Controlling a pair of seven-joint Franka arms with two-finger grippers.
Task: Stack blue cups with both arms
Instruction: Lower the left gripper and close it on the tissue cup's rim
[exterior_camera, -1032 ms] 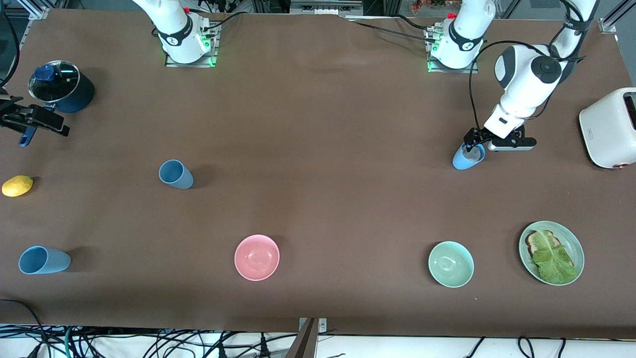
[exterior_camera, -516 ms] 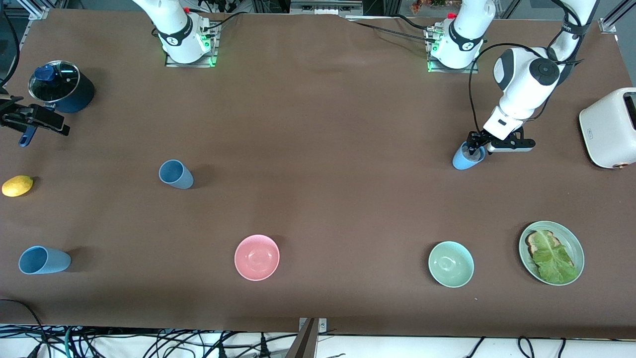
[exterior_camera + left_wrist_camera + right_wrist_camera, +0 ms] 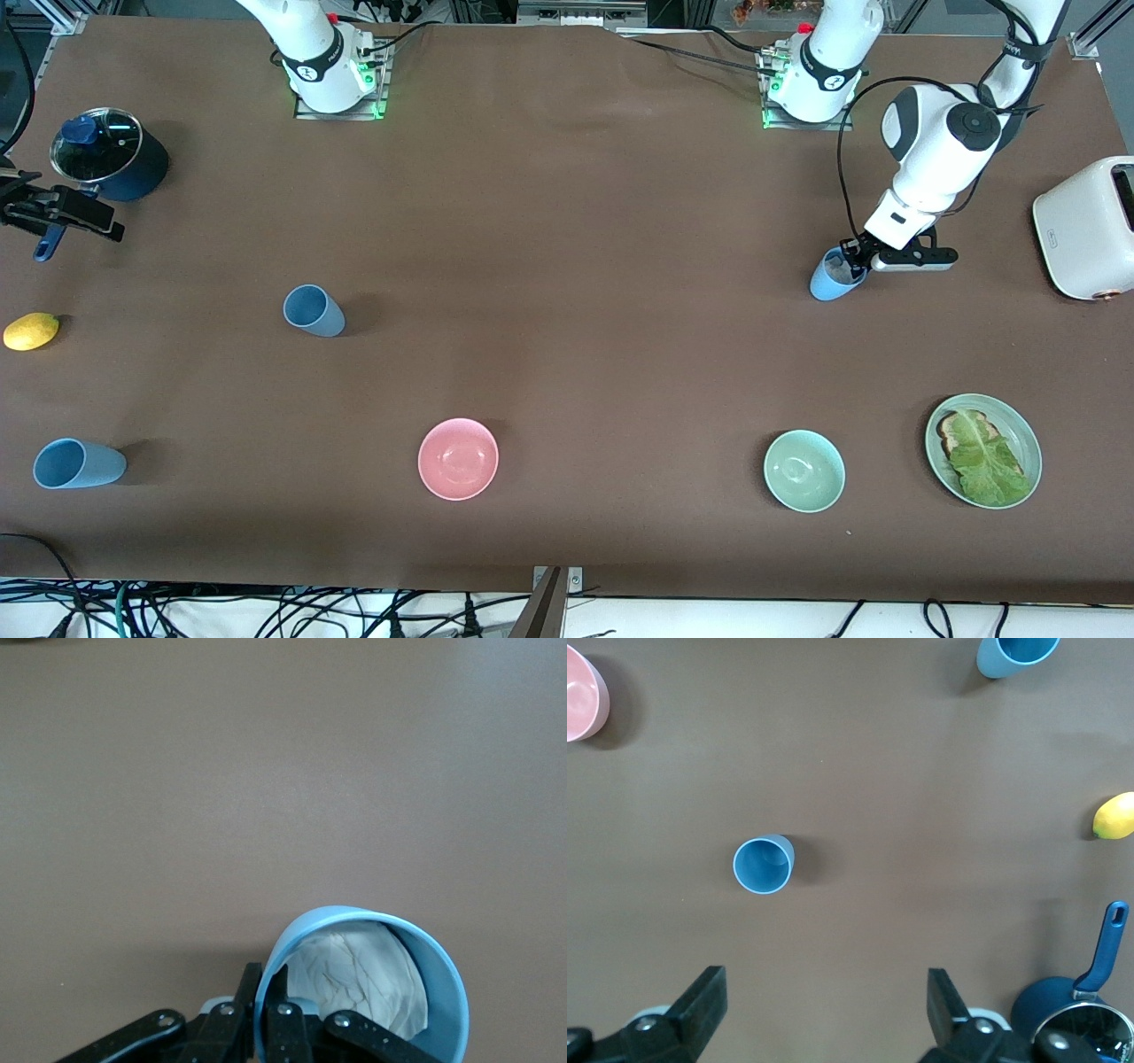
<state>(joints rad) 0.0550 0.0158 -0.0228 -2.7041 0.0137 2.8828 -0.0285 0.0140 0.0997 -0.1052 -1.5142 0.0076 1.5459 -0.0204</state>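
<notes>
The lighter sky-blue cup (image 3: 829,282), whitish-grey inside, is near the left arm's end of the table. My left gripper (image 3: 852,259) is shut on its rim. In the left wrist view one finger is inside and one outside the wall of the cup (image 3: 372,988), at my left gripper (image 3: 268,979). The slate-blue cup (image 3: 312,310) stands upright toward the right arm's end and also shows in the right wrist view (image 3: 764,865). My right gripper (image 3: 62,217) is open and empty beside the navy pot, and in its wrist view (image 3: 824,992) over bare table.
The navy pot (image 3: 111,164) with a glass lid, a lemon (image 3: 31,330) and a third sky-blue cup (image 3: 78,463) are at the right arm's end. A pink bowl (image 3: 457,458), a green bowl (image 3: 803,470) and a plate (image 3: 1033,461) of toast and lettuce lie nearest the camera. A white toaster (image 3: 1085,226) is at the left arm's end.
My left gripper has settled lower onto the sky-blue cup's rim, and the cup has shifted slightly with it. The right arm has not moved.
</notes>
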